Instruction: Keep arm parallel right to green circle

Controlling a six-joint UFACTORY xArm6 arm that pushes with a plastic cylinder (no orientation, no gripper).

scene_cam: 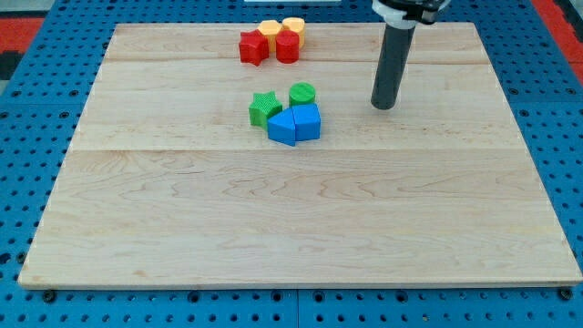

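Observation:
The green circle [302, 93] sits a little above the middle of the wooden board [301, 228]. My tip [384, 106] rests on the board to the view's right of the green circle, at nearly the same height in the view, with a clear gap between them. A green star [264, 108] lies to the left of the circle. Two blue blocks, one wedge-like [283, 128] and one cube-shaped [307, 121], touch just below the circle.
Near the view's top edge is a cluster: a red star [252, 46], a red block [288, 46], a yellow block [271, 30] and a yellow cylinder [293, 25]. Blue pegboard surrounds the board.

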